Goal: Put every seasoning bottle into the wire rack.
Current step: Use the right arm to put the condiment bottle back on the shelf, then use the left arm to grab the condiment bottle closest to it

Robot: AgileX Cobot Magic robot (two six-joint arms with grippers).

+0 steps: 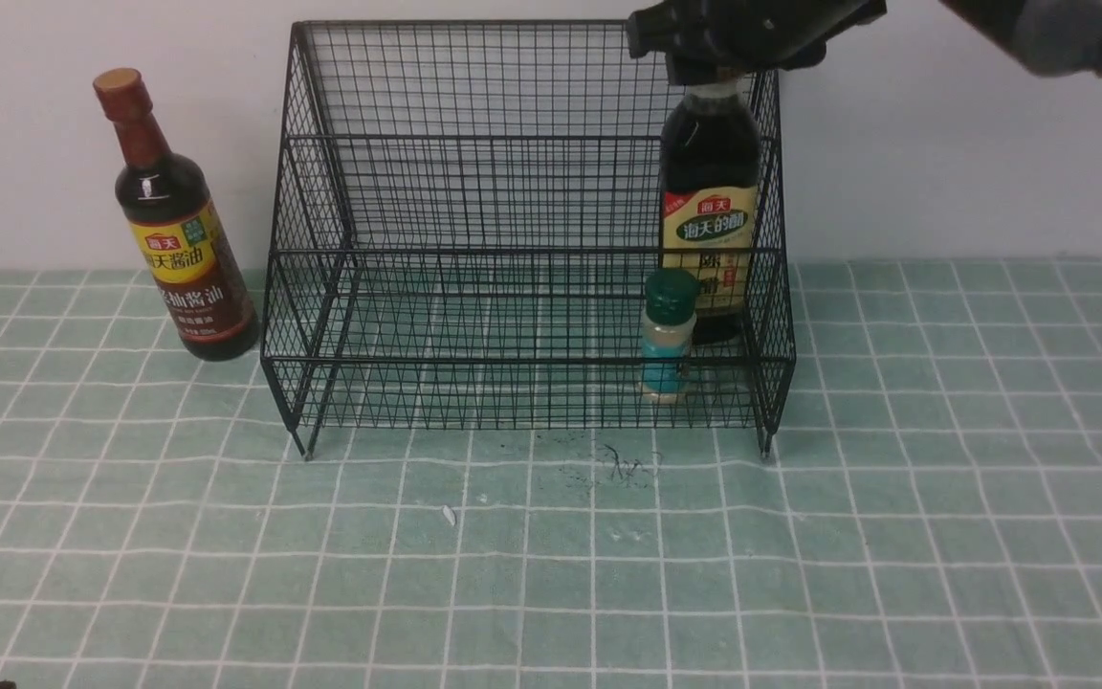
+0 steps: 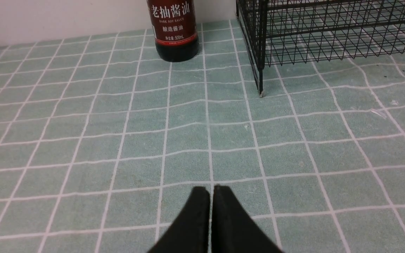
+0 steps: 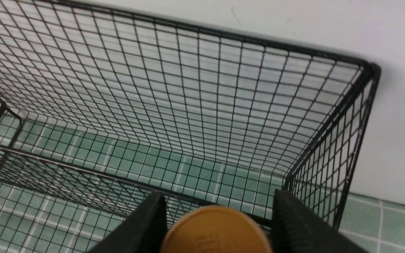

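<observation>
The wire rack [image 1: 474, 86] is standing on the green checked cloth [image 1: 551, 574], its tall back sitting close to the wall [image 1: 943, 144]. The stouter dark bottle [image 1: 712, 191] is standing upright on the upper tier, tucked into the back right corner just beside the right side mesh. The green-capped shaker [image 1: 669, 335] is sitting on the lower front tier directly in front of it. The rest of both tiers, out to the left side, is lying open. The right gripper [image 1: 723, 67] is hanging over the rack's top edge with its fingers straddling the tan cap [image 3: 216, 228]; I cannot tell whether they are pressing on it. The tall dark bottle [image 1: 183, 249] is standing outside, just beside the rack's left wall. The left gripper [image 2: 210, 189] is hovering over bare cloth, fingers pressed together, well apart from the rack's front left leg
</observation>
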